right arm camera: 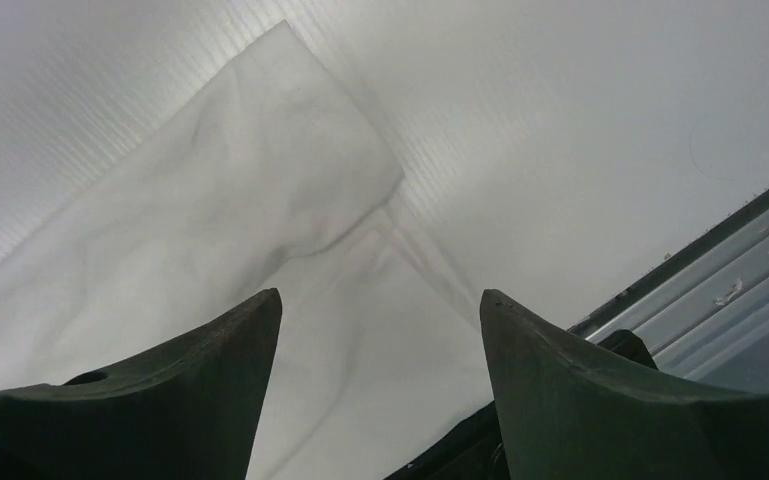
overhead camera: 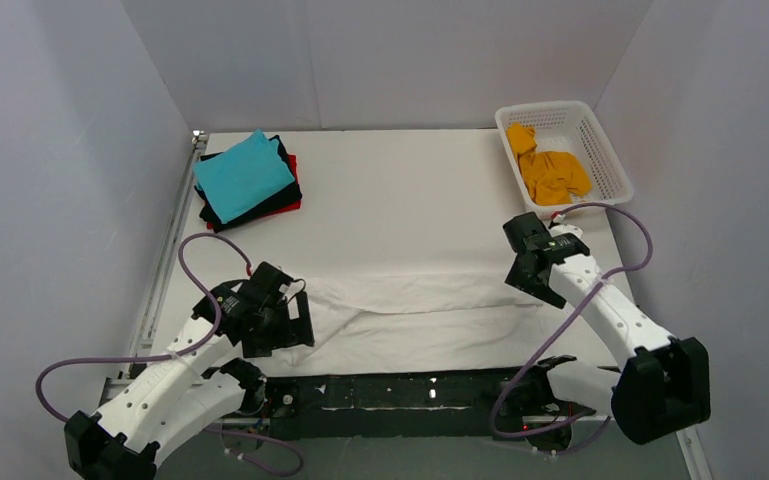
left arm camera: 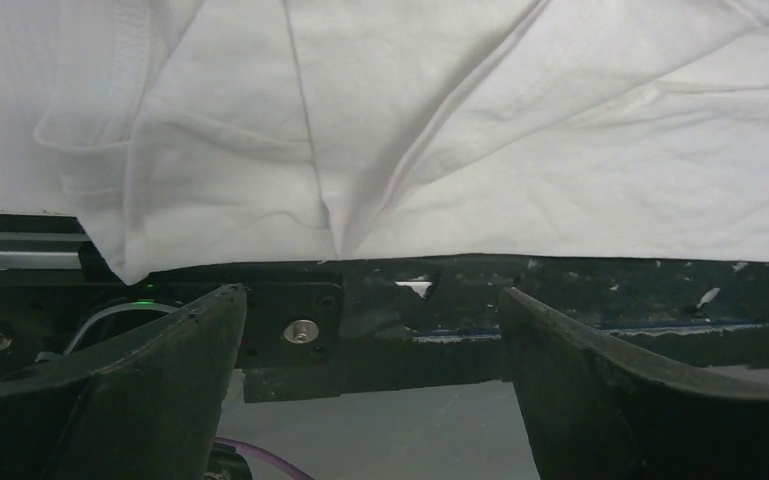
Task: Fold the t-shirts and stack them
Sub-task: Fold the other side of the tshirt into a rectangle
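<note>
My left claw (overhead camera: 288,332) is spread wide with nothing between its fingers (left arm camera: 160,370). In its wrist view they point at the near hem of the white t-shirt (left arm camera: 460,120), just short of the cloth, over the black rail (left arm camera: 560,300) that the hem overlaps. My right claw (overhead camera: 528,272) is also parted and empty. It hangs above the white t-shirt's right end (right arm camera: 210,230), and whether a fingertip touches the fabric I cannot tell.

The white t-shirt (overhead camera: 410,320) lies as a long wrinkled band across the near part of the bench (overhead camera: 390,200), with 1 claw at each of its ends. A sleeve is bunched at its left end.

Far beyond the white t-shirt's left end sits a pile of 3: a teal t-shirt (overhead camera: 243,175) on top, a black t-shirt (overhead camera: 272,205) under it and a red t-shirt (overhead camera: 293,162) showing at the edge. Far beyond the white t-shirt's right end stands a white lattice basket (overhead camera: 615,172) with a crumpled orange t-shirt (overhead camera: 552,172) inside.
</note>
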`<state>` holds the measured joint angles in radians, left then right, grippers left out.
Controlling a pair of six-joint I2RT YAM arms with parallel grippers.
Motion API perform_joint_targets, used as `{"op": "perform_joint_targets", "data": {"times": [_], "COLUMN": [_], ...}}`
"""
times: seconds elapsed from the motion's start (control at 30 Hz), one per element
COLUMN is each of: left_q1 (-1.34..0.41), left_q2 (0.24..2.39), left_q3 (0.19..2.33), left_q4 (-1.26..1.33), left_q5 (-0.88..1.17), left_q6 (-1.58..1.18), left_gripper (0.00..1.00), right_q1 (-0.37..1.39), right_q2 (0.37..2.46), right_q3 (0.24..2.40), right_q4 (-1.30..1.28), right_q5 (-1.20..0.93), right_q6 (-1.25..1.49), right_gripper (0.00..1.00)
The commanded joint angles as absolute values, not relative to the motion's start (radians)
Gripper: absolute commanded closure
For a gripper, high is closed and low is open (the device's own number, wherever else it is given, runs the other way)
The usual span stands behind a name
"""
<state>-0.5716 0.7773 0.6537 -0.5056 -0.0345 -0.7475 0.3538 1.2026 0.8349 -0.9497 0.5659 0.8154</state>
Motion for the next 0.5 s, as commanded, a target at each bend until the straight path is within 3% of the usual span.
{"op": "perform_joint_targets", "data": {"times": [0.0, 0.2, 0.47], "left_q1": [-0.575, -0.574, -0.585], "left_q2": [0.876, 1.134, 1.402], "left_q3": [0.709, 0.746, 0.805], "left_q4": [-0.543, -0.253, -0.098], "left_q5": [0.056, 0.108, 0.250], "left_q6": [-0.732, -0.733, -0.758], "left_gripper": [0.02, 0.02, 0.02], "right_q1": [0.353, 0.353, 0.351], "right_q2": [1.032, 0.847, 0.806], "right_q3": [0.832, 0.751, 0.751], "right_q4": [-0.994, -0.759, -0.769], "right_q5": [0.634, 0.440, 0.459], "right_q6": [0.864, 0.708, 0.647], "right_gripper": [0.18, 0.16, 0.14]}}
